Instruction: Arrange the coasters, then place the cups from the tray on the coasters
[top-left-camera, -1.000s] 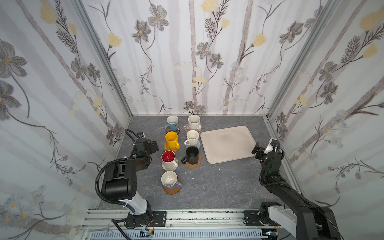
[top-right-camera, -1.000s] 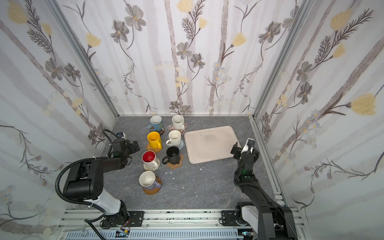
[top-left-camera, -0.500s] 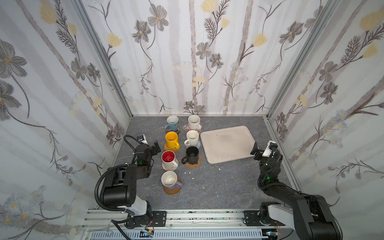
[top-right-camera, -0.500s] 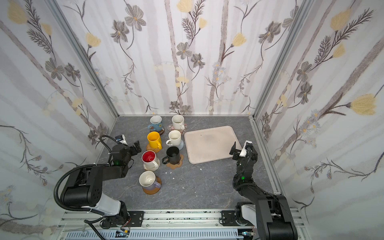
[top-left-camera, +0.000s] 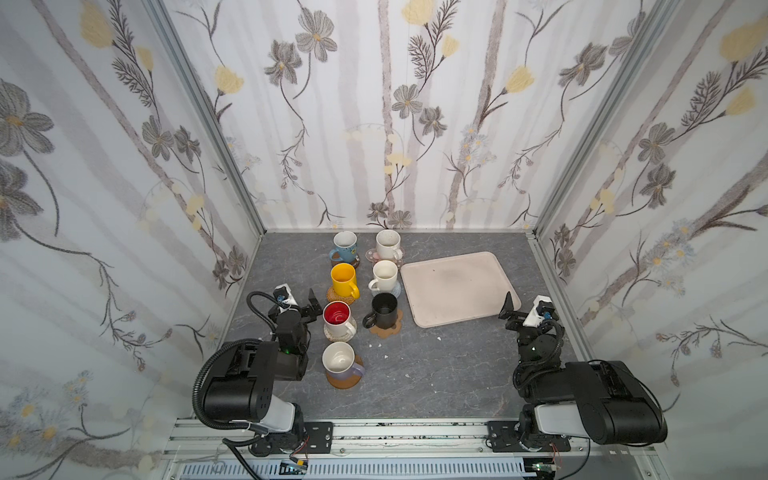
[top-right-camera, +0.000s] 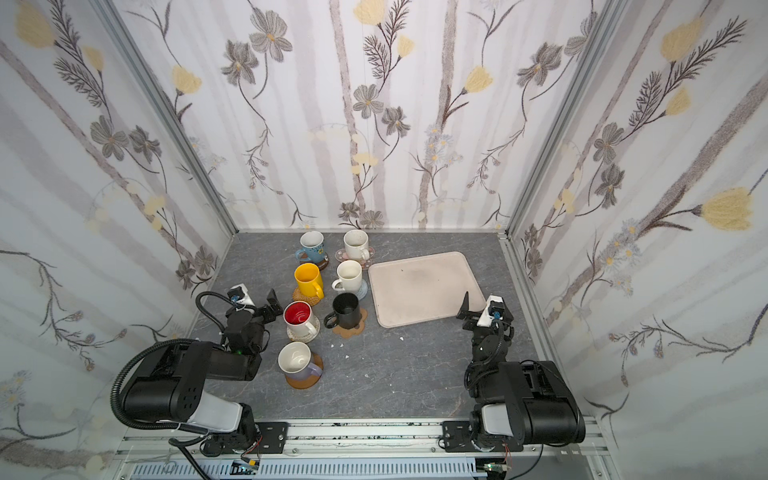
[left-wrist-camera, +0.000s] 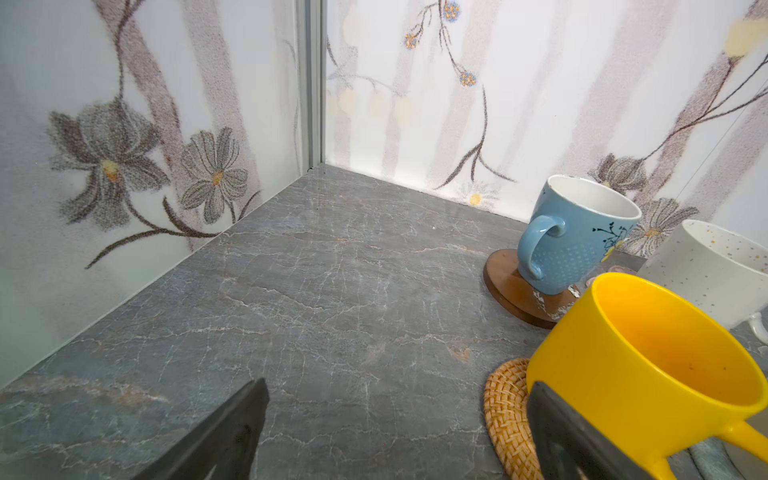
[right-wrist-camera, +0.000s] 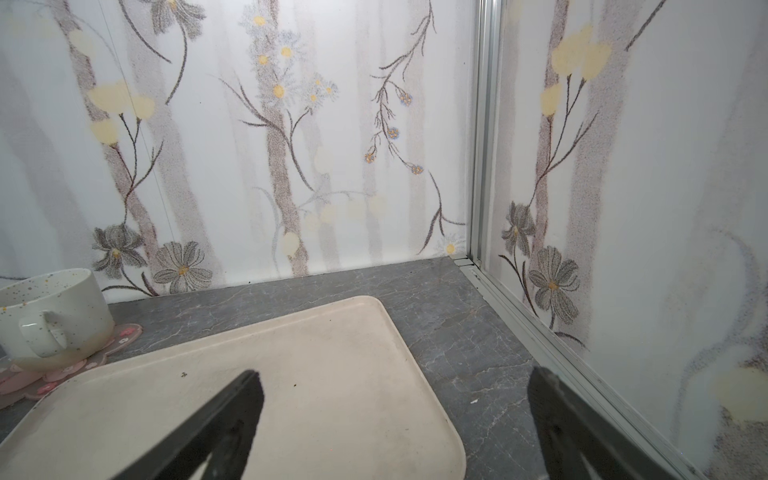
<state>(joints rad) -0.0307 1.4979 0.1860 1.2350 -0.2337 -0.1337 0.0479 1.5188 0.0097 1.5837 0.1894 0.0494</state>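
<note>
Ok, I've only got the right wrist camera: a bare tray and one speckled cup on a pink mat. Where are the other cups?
Observer: Six more stand left of the tray, each on its own coaster. The blue cup, yellow cup, red-lined cup and lavender cup form one line. The cream cup and black cup line up with your speckled cup.
Operator: And the left gripper?
Observer: The left gripper is open and empty, low beside the yellow cup.
</note>
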